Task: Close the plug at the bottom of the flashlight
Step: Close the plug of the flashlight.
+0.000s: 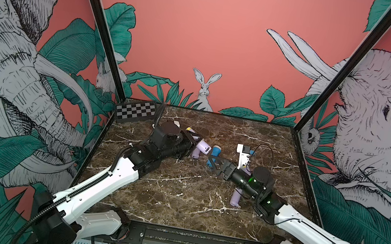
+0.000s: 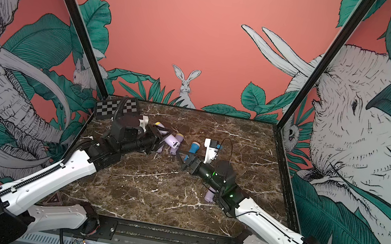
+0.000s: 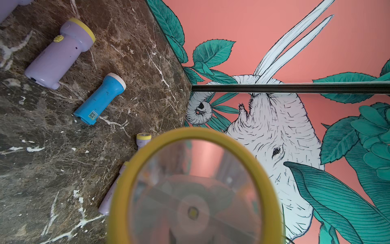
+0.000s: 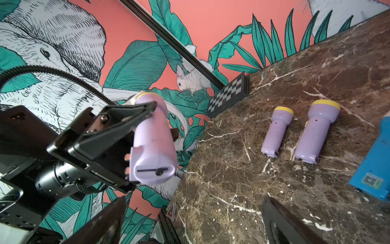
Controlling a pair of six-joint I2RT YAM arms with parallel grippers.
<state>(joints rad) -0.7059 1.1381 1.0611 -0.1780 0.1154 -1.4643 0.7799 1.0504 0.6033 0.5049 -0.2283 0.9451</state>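
Reaches in from the near left with the left arm, elbow bent, wrist raised. Clamps the left gripper (image 1: 192,141) tight on the lavender flashlight (image 1: 201,145), held aloft. Stretches the right arm low from the near right, aiming the right gripper (image 1: 214,161) toward the left one, jaws spread wide, holding nothing.

In the left wrist view the head of the held flashlight (image 3: 194,190) is close and blurred, cut by the picture's edge, and it covers part of a small purple flashlight (image 3: 110,196). In the right wrist view the blue flashlight (image 4: 373,162) is cut by the edge, and the right end effector (image 4: 194,200) fingers (image 4: 105,219) are blurred. In both top views the right arm (image 1: 256,184) hides the upper part of a second purple flashlight (image 1: 234,199).
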